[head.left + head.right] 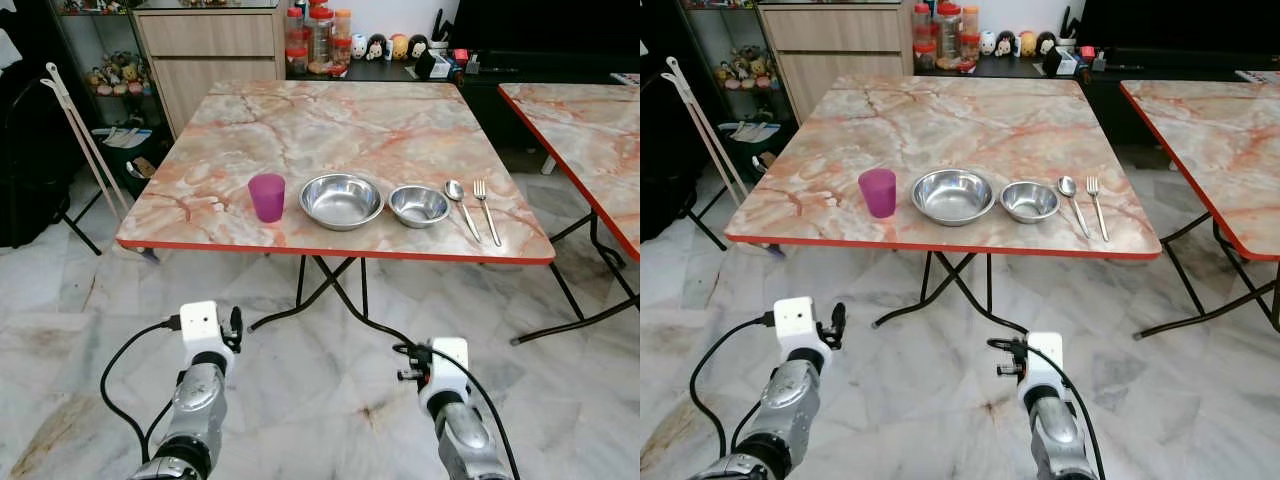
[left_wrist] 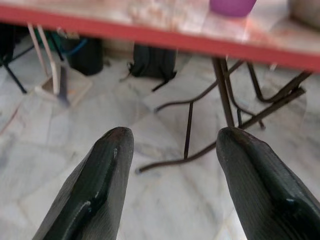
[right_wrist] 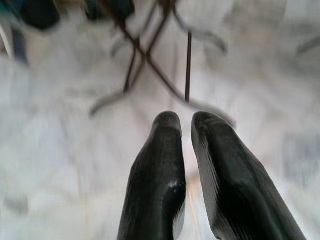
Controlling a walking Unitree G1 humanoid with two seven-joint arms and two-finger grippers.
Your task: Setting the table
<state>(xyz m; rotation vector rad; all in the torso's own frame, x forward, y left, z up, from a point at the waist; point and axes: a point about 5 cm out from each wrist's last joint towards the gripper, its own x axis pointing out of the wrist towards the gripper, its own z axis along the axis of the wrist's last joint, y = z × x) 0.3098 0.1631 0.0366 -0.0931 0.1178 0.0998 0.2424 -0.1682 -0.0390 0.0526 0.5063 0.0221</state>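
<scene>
We find the left gripper (image 2: pixel 172 165) spread open, the right gripper (image 3: pixel 185 150) nearly closed, both empty, low before the table (image 1: pixel 250 140). Cup (image 1: pixel 267 196), bowls, and cutlery lie ahead; we advise raising both arms.

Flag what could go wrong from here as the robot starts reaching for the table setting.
1. The purple cup, large bowl, small bowl, spoon and fork sit in a tight row near the table's red front edge; a reach could knock one off.
2. Both grippers hang in front of that edge, left gripper open, right gripper nearly shut; moving them forward could strike it.
</scene>
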